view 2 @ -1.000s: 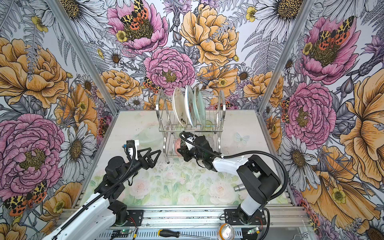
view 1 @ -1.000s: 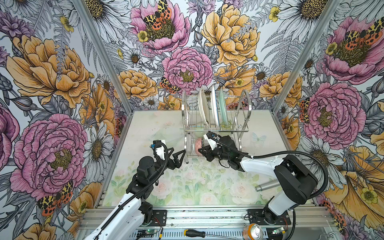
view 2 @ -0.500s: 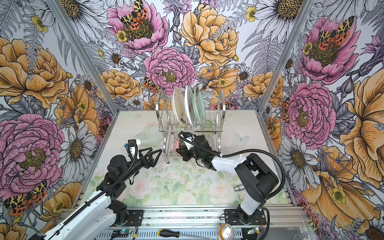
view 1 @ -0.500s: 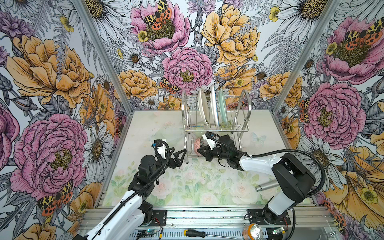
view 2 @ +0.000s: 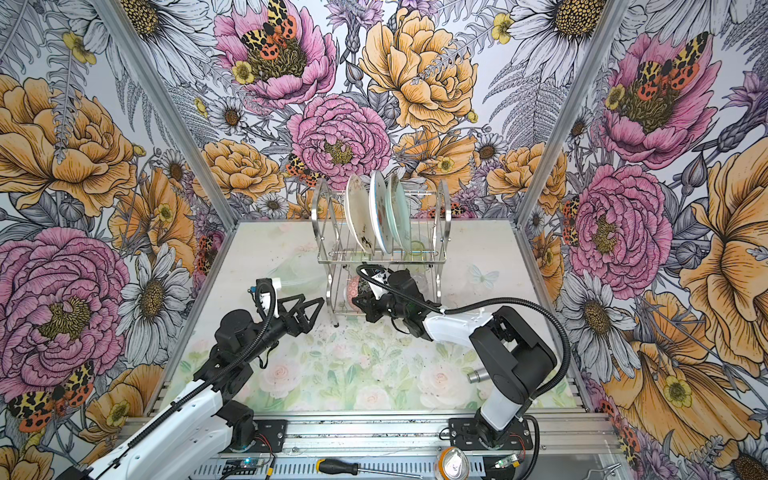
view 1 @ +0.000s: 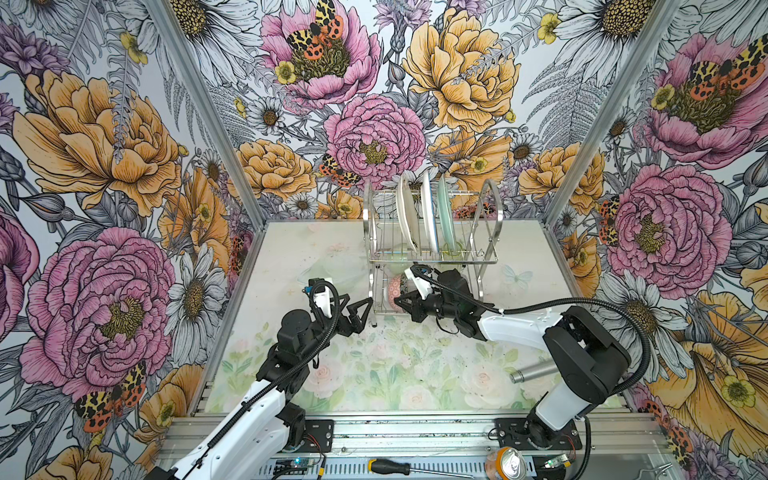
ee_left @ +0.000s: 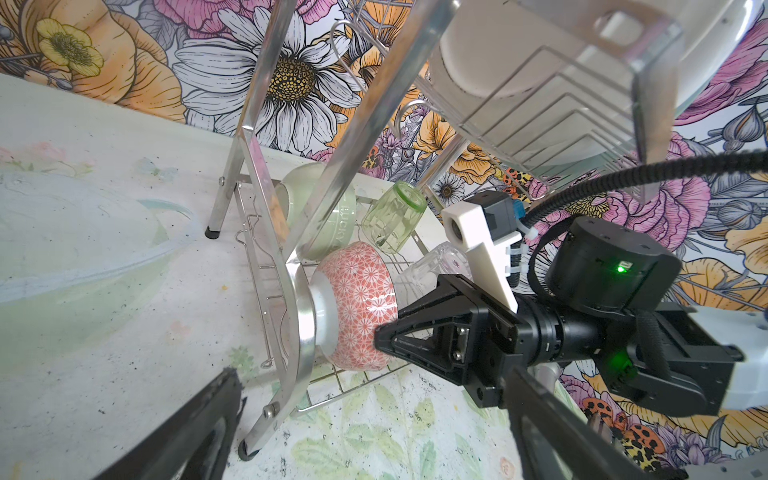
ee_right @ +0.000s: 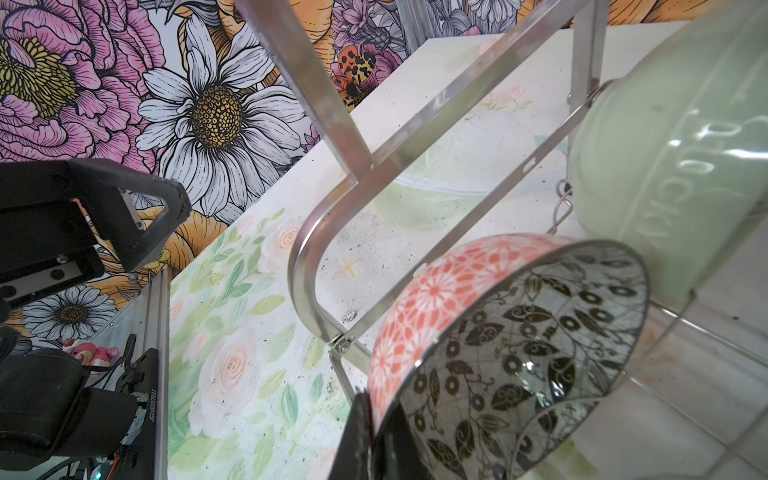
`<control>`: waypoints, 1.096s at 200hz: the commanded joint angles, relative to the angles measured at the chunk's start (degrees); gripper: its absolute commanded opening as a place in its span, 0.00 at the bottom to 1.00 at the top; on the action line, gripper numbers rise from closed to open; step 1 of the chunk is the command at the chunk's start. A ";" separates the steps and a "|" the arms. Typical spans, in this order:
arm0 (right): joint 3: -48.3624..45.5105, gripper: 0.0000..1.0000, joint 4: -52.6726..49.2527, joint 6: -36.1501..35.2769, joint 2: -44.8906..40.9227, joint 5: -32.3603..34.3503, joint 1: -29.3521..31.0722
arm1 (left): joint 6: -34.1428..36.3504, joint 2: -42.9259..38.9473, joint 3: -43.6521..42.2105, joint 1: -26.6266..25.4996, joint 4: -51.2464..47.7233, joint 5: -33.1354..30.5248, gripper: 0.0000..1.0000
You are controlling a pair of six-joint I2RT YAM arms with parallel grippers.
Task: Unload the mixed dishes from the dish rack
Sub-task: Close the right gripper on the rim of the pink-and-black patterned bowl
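- The dish rack (view 1: 473, 255) stands at the back of the bench (view 1: 415, 374), close to the flowered wall, and both tiers are loaded.
- Upper shelf: three plates stand upright in the slots, side by side. They are the cream plate (view 2: 356, 216), the white fruit-print plate (view 2: 379, 208) and the mint green plate (view 2: 400, 212).
- Lower tier, through my left wrist view: the patterned bowl (ee_left: 357, 299) lies on its side at the front corner, its foot turned towards the arched side frame. It has red-and-white flowers outside and black leaves inside.
- Just behind it sits the pale green bowl (ee_left: 328, 220), also on its side.
- The green tumbler (ee_left: 392, 218) and the clear glass (ee_left: 432, 266) lie beside the bowls, the glass partly hidden by my right wrist camera.
- My right hand (ee_left: 380, 336) is in at the lower tier, pinching the patterned bowl's rim — one finger outside, one inside, pressed tight on it.
- I cannot tell whether the bowl is clear of the wires or resting on them.
- My left hand (view 1: 363, 316) hovers over the bench just beside the rack's front left leg — fingers spread wide, holding nothing.
- A grey metal cylinder (view 1: 534, 372) lies on the bench near my right arm's base, well apart from the rack.
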 commanded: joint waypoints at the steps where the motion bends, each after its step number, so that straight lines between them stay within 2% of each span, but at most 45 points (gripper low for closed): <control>1: 1.67 0.00 1.03 -1.32 0.46 0.28 -0.25 | -0.40 0.29 0.29 0.08 1.31 0.10 0.99; 142: 1.42 0.00 3.83 -2.81 -1.78 -6.41 0.41 | -0.24 1.16 0.33 -0.45 2.04 -0.56 0.99; 219: 2.04 0.00 5.55 -3.11 -1.47 -6.06 0.71 | -0.39 0.47 0.20 -0.39 1.68 -0.94 0.99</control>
